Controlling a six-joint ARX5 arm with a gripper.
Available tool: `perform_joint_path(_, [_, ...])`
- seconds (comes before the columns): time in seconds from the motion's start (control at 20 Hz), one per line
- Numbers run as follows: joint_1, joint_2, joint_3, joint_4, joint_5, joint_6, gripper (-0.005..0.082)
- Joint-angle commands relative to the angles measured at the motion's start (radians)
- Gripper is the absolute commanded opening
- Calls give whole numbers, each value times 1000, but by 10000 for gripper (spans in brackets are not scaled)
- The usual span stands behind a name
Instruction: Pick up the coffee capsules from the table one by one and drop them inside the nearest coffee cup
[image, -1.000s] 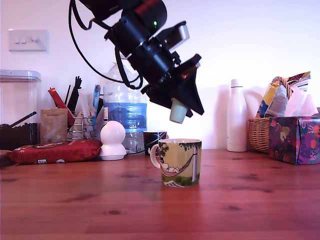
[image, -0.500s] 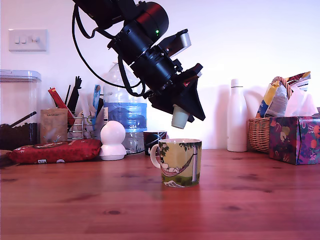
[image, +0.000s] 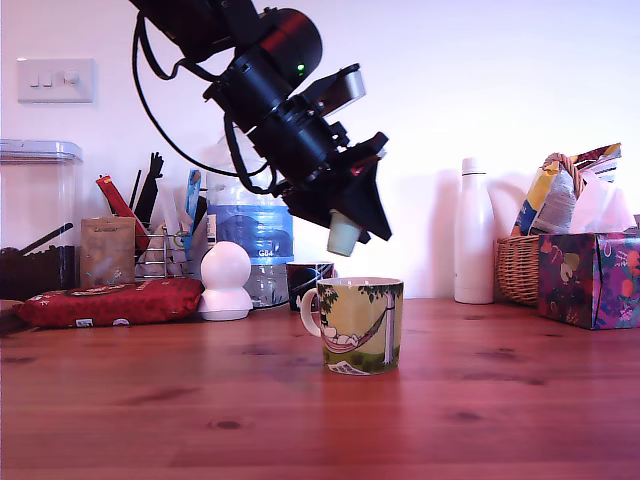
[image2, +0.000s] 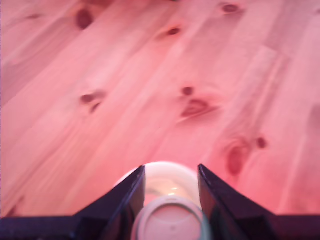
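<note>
My end effector (image: 345, 232) is clamped on the coffee capsule (image: 343, 235), which hangs in the air above the coffee cup (image: 361, 325), offset toward the exterior view's left of its centre. The capsule points down and tilted so that release would send it toward the opening. In the wrist view the capsule (image2: 170, 220) sits between my jaws with the cup's rim (image2: 165, 172) just beyond it and the worktop (image2: 100, 75) past that. Compared with half a second ago, I have shifted toward the exterior view's left; the cup has not moved.
</note>
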Motion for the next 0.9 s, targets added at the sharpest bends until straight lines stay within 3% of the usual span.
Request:
perform_joint_path(0.0, [-2, 21, 8, 2, 2, 5, 201])
perform_joint_path(0.5, [-1, 22, 8, 11, 3, 25, 209])
perform_joint_path(0.55, [-1, 22, 8, 24, 14, 32, 298])
perform_joint_path(0.65, [-2, 22, 8, 45, 16, 30, 673])
perform_joint_path(0.7, [-2, 22, 8, 45, 17, 35, 748])
perform_joint_path(0.85, [-4, 22, 8, 48, 24, 34, 747])
